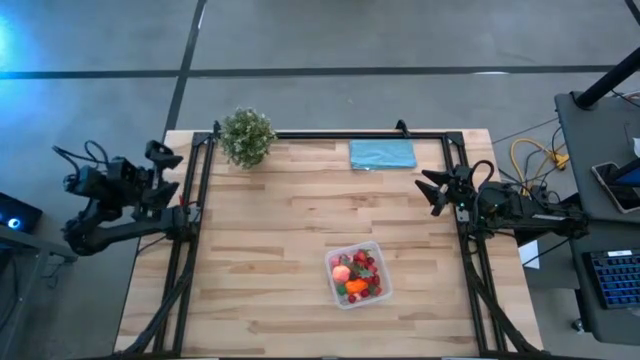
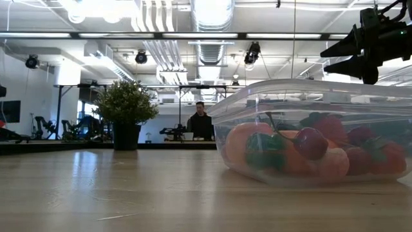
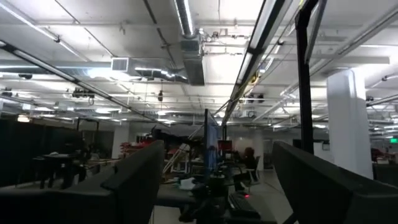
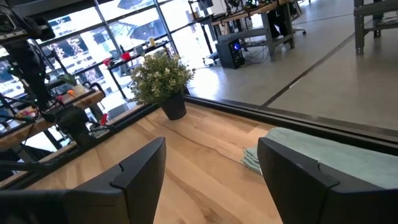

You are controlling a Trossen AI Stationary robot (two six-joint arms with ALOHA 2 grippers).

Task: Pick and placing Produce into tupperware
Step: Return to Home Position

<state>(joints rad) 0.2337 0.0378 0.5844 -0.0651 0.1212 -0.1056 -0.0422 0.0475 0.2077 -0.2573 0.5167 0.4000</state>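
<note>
The clear tupperware stands on the wooden table, right of centre toward the near edge. Inside it lies the produce: red strawberry-like pieces, an orange piece and a pink-orange ball. My left gripper hovers open beyond the table's left edge, tipped upward, with nothing between its fingers. My right gripper hangs open above the table's right side, pointing level toward the left, well above and behind the tupperware. Its fingers hold nothing.
A green potted plant stands at the far left of the table, and a teal cloth lies flat at the far right. A black frame borders the table. A person sits in the room beyond.
</note>
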